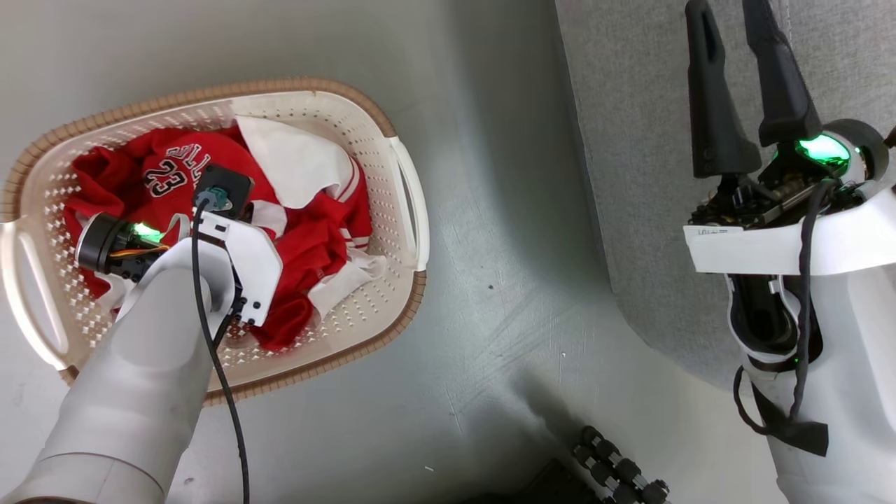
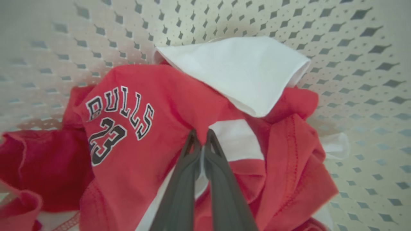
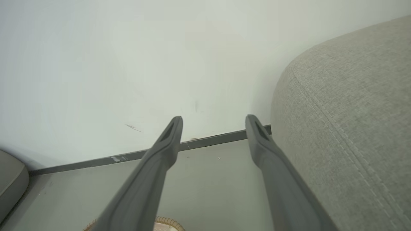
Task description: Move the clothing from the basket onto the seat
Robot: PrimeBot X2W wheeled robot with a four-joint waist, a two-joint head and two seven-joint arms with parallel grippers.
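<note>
The clothing (image 1: 318, 241), bright red with white bands, lies crumpled in the cream basket (image 1: 402, 178) on the floor at the left. One piece reads BULLS 23 (image 2: 118, 125). A white fold (image 2: 237, 67) rests on top of the pile. My left gripper (image 2: 201, 137) reaches down into the basket, shut on a pinch of red fabric beside a white band. In the head view its wrist (image 1: 234, 245) covers the fingers. My right gripper (image 1: 728, 17) is open and holds nothing above the grey seat (image 1: 644, 140), with the seat's rounded edge (image 3: 346, 112) to its right.
Grey floor (image 1: 490, 280) separates the basket from the seat. A dark ribbed object (image 1: 619, 476) lies at the bottom edge. The right wrist view shows a pale wall, a dark skirting strip (image 3: 96, 162), a second grey cushion (image 3: 9, 179) and a bit of basket rim (image 3: 168, 222).
</note>
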